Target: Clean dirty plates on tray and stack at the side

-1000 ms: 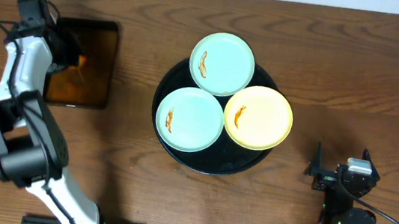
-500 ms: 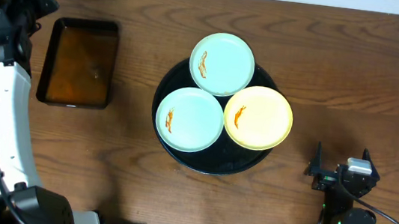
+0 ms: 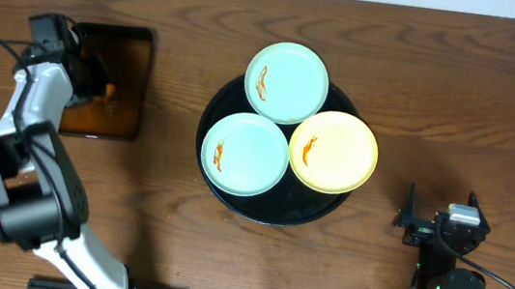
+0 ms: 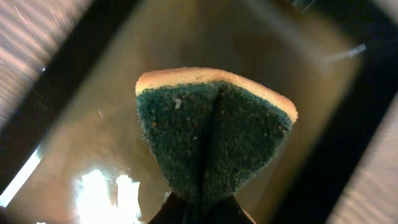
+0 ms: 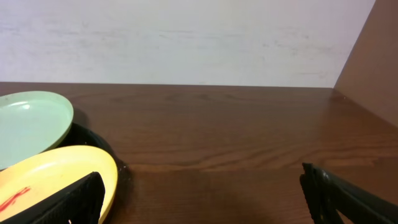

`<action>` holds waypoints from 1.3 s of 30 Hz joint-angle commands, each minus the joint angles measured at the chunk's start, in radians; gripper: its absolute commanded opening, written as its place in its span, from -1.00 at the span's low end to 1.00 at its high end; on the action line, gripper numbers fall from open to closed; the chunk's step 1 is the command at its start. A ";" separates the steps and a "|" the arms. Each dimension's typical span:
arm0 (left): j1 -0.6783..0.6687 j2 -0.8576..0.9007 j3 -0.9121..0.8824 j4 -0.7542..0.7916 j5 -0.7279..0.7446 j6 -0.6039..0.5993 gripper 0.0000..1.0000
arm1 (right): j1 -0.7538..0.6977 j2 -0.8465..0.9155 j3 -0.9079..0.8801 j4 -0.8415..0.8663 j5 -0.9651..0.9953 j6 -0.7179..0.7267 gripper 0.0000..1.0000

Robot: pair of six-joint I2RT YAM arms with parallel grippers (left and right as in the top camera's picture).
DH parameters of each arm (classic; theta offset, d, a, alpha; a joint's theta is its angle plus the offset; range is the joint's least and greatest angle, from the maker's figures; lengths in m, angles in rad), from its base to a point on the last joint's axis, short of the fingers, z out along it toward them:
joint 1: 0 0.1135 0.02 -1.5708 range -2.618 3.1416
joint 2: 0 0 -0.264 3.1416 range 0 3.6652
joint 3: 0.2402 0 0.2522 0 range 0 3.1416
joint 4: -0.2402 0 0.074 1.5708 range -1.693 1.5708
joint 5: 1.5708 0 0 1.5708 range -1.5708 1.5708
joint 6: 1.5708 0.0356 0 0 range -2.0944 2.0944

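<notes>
Plates, three in all, sit on the large round glossy black tray [image 3: 269, 210] in the middle of the brown wooden table [image 3: 458, 90]. Two are small, round and pale mint-blue, and one is small, round and pale yellow. The first mint-blue plate [image 3: 287, 83] lies at the tray's far edge and hangs out over its rim. The second mint-blue plate [image 3: 245, 154] lies on the tray's left side. The yellow plate [image 3: 333, 151] lies on the tray's right side and reaches past the rim there. The three plates crowd together with their edges meeting near the tray's centre. Each carries one orange sauce smear, three smears in total, and none is stacked off the tray.

Well to the left of the round tray stands one smaller rectangular black tray of brown liquid [image 3: 143, 83]. The left gripper [image 3: 99, 88] is over that tray, its jaws clamped on one sponge [image 4: 211, 130]. The sponge has a dark green scouring face and a yellow foam back, and it is pinched into a fold along its middle above the liquid.

To the right of the round tray and nearer the robot's side of the table, the right gripper [image 3: 437, 218] sits low over the wood. Its two fingers are spread wide apart with nothing between them, and it is pointed toward the table's far edge.
</notes>
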 commanded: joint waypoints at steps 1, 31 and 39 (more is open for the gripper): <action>0.003 -0.205 0.057 0.037 -0.006 0.027 -0.85 | 0.010 0.000 -0.002 -0.004 0.002 -0.005 0.99; 0.010 -0.269 -0.014 0.427 -0.006 0.019 -0.85 | 0.010 0.000 -0.002 -0.004 0.002 -0.005 0.99; 0.010 -0.402 -0.014 0.591 -0.006 0.019 -0.85 | 0.010 0.000 -0.002 -0.004 0.002 -0.005 0.98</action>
